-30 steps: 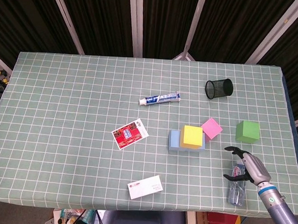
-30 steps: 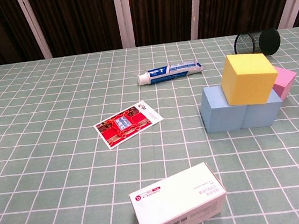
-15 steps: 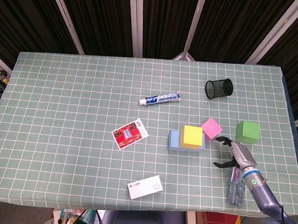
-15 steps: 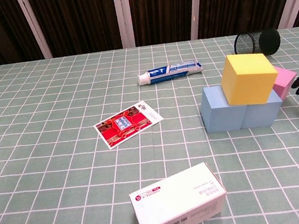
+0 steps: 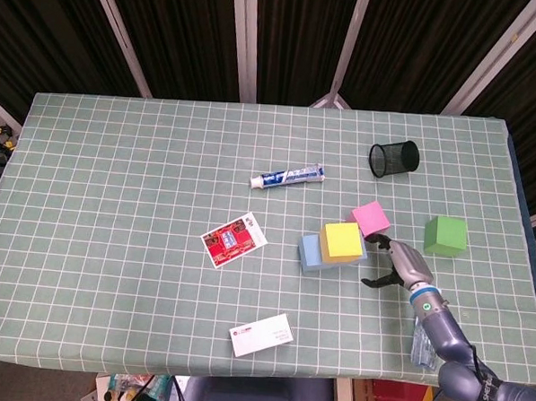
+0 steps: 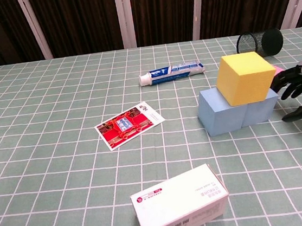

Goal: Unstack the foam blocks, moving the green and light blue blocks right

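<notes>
Now the right hand (image 5: 399, 264) sits against the right end of the light blue block (image 5: 312, 251), its dark fingers (image 6: 296, 87) spread and curled with nothing between them. That matte foam slab lies near the desk's (image 5: 116, 184) middle right and carries the yellow block (image 5: 342, 242), a soft-edged cube. Just behind and to the right rests the pink block (image 5: 371, 218), while the green block (image 5: 446, 236) stands apart farther right, clear of the stack.

Half a second ago the hand hovered farther right and higher; it has since come in to the stack, and the blue slab, yellow cube and pink cube have all shifted left and turned slightly.

A green cloth with a white grid covers the desk. A black wire-mesh cup (image 5: 393, 159) lies on its side. The toothpaste tube (image 5: 288, 176) is white and blue, the card (image 5: 233, 240) red with white border, the carton (image 5: 262, 335) white with a red logo and barcode; their print is too small to read. A clear plastic bottle (image 5: 422, 345) lies by the near edge.
</notes>
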### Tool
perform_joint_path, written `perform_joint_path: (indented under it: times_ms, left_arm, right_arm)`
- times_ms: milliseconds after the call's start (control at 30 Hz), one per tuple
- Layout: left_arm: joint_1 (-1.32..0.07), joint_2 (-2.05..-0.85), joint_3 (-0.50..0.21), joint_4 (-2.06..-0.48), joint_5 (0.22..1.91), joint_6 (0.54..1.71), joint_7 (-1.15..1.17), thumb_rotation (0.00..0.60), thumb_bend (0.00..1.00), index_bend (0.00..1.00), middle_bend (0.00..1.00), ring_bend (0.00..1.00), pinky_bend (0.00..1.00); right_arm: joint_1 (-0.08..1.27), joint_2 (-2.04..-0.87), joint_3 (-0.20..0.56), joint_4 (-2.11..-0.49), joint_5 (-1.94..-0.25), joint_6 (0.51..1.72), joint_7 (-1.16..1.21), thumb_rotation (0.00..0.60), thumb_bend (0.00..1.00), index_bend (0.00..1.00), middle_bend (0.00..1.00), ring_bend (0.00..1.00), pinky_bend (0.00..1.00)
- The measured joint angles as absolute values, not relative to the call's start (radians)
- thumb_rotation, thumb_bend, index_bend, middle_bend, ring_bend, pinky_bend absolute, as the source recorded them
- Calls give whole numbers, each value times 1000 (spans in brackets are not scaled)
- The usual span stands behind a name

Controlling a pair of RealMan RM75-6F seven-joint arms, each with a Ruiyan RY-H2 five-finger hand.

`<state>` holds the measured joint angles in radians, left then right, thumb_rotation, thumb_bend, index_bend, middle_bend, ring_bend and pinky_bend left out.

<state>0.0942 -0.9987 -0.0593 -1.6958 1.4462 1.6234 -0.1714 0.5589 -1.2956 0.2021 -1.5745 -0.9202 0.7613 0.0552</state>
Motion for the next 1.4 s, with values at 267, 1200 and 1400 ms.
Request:
perform_joint_path:
  times_ms: [267,1200,1400]
  left_arm:
    - [94,-996,-61,-1694,1444,1622,-180,600,183,184,0,0,0]
    - [80,-997,-60,-1703,1439,1597,-158,600,183,184,0,0,0]
    - [79,-996,-61,-1704,1434,1594,-157,600,183,184,0,0,0]
  right_arm:
    - [601,-1313,226,-1583,-850,780,9,600,173,245,240,215,122]
    - [662,-1367,262,-1413,-922,640,122,600,174,245,107,1,0]
    - [666,-1369,267,-1449,-1003,673,139,600,174,244,98,0,0]
